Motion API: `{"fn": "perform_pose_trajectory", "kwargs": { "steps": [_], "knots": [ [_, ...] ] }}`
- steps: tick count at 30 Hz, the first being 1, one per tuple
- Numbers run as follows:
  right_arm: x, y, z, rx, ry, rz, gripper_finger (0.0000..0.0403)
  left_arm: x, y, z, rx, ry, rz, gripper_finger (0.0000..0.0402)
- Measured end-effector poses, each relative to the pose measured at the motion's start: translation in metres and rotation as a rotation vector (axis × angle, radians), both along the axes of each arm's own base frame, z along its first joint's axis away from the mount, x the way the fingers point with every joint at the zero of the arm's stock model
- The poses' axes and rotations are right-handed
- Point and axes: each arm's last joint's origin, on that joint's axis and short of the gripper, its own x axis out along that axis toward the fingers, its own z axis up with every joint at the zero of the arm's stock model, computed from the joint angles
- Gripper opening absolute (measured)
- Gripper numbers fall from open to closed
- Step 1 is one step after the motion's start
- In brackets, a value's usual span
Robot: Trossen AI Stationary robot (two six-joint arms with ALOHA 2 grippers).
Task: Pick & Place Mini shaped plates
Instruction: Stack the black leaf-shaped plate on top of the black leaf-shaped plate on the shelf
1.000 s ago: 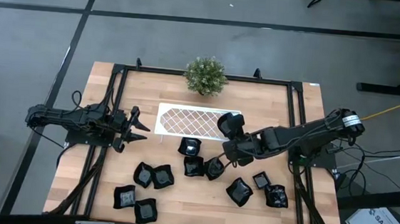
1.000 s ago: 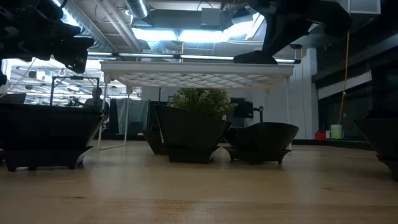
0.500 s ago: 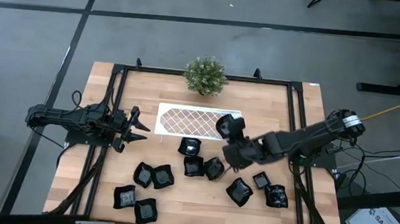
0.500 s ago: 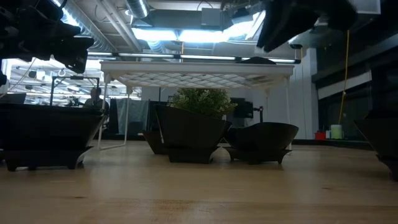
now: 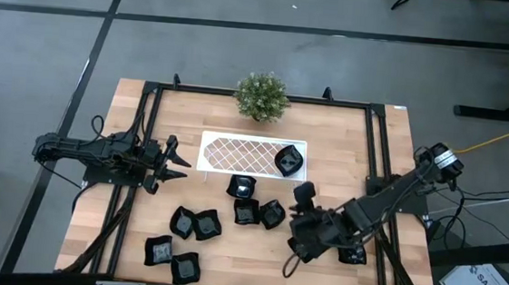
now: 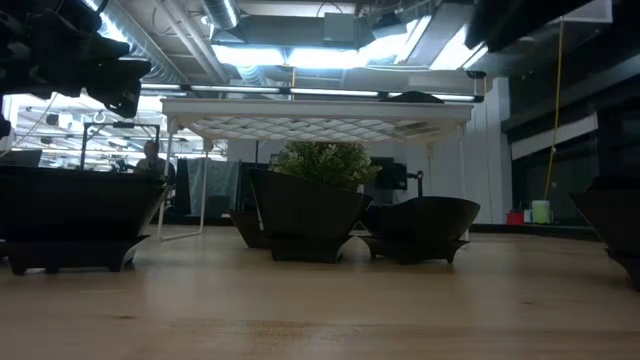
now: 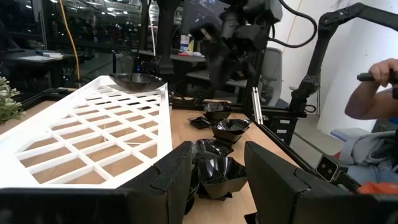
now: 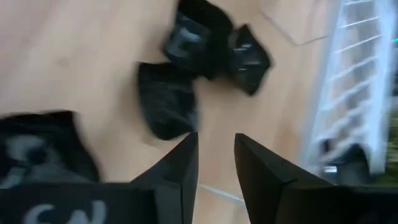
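Several mini shaped plates, black and glossy, lie scattered on the table's near half (image 5: 246, 212) (image 5: 183, 221) (image 5: 186, 266). One plate (image 5: 290, 159) sits on the right end of the white lattice tray (image 5: 240, 154), also seen in the low view as plate (image 6: 410, 97). My right gripper (image 5: 296, 244) hangs open over the plates near the table's near right part; in its wrist view the right gripper (image 8: 214, 152) points at a plate (image 8: 168, 109). My left gripper (image 5: 178, 164) waits open at the tray's left end, clear of the plates (image 7: 214, 171).
A small green potted plant (image 5: 261, 96) stands at the far edge behind the tray. The tray stands raised on thin legs (image 6: 165, 180). Black frame rails (image 5: 376, 161) run along both table sides. A person's hand (image 7: 373, 84) shows beyond the table.
My right gripper has let go of a plate on the tray's right end and swung away toward the table's near edge, moving level over the plates near the right side. The plate has stayed on the tray. The left arm has kept still.
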Motion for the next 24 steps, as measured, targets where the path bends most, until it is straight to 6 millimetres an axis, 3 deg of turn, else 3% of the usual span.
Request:
{"fn": "perform_pose_trajectory", "kwargs": {
  "steps": [10,24],
  "knots": [
    [-0.011,0.021,-0.006,0.434,0.152,-0.115,0.0104,0.0,0.0,0.0,0.0,0.0,0.0,0.0143],
    [-0.012,0.054,-0.034,0.546,0.211,-0.239,0.0104,0.0,0.0,0.0,0.0,0.0,0.0,0.0143]
  ]
}}
